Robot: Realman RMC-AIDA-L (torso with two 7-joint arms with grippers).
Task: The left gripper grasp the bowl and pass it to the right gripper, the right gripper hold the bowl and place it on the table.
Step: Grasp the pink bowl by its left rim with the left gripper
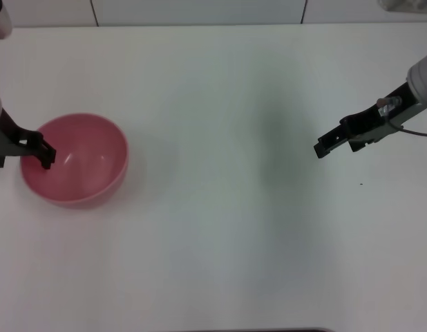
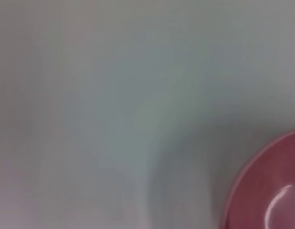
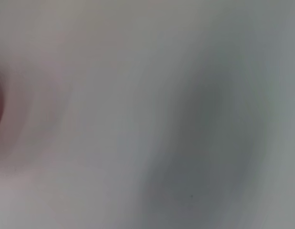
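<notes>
1. Pink-red bowl [image 1: 75, 160] upright on the white surface [image 1: 220, 228], far over on the robot's left side in the head view.
2. Left pincer [image 1: 46, 156] at the bowl's left rim, black fingers reaching over the edge and down into the bowl; whether gripping the rim or merely straddling it, impossible to tell.
3. Dark arm section behind that pincer running off the picture's left edge.
4. Right pincer [image 1: 320, 148] well apart from the bowl, on the robot's right side, above the surface and pointing toward the middle; holding nothing, fingers open.
5. White-grey arm behind it entering from the upper right corner, thin cable looping off to the right.
6. Left wrist view: curved edge of the bowl [image 2: 269, 191] in one corner, a bright highlight on its inside, blurred surface [image 2: 114, 95] elsewhere.
7. Right wrist view: blurred pale surface [image 3: 138, 119] with a soft grey shadow, a dim reddish smudge at one edge.
8. Tiny dark speck [image 1: 361, 184] on the surface below the right pincer.
</notes>
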